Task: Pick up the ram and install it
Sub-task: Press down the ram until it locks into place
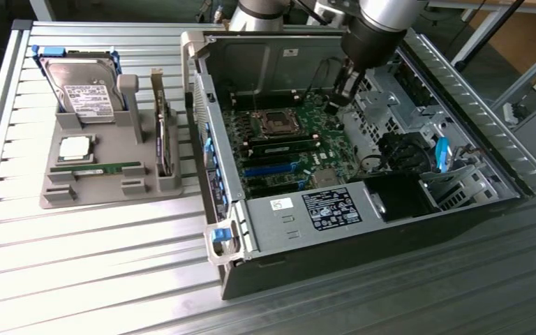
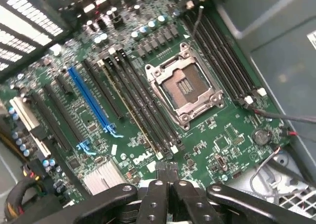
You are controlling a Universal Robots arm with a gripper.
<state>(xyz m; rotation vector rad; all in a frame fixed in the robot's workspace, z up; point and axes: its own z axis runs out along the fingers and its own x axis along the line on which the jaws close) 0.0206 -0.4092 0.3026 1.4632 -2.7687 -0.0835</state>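
The tool (image 2: 166, 170), fingers pinched together and empty, hangs inside the case (image 1: 361, 230), well apart from the ram (image 1: 95, 168) lying lengthwise on the holder (image 1: 109, 185) beyond the case's open side.

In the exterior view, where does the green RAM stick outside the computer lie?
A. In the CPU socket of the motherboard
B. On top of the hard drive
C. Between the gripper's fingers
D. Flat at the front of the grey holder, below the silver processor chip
D: the RAM stick lies flat on the grey holder, just below the silver processor chip.
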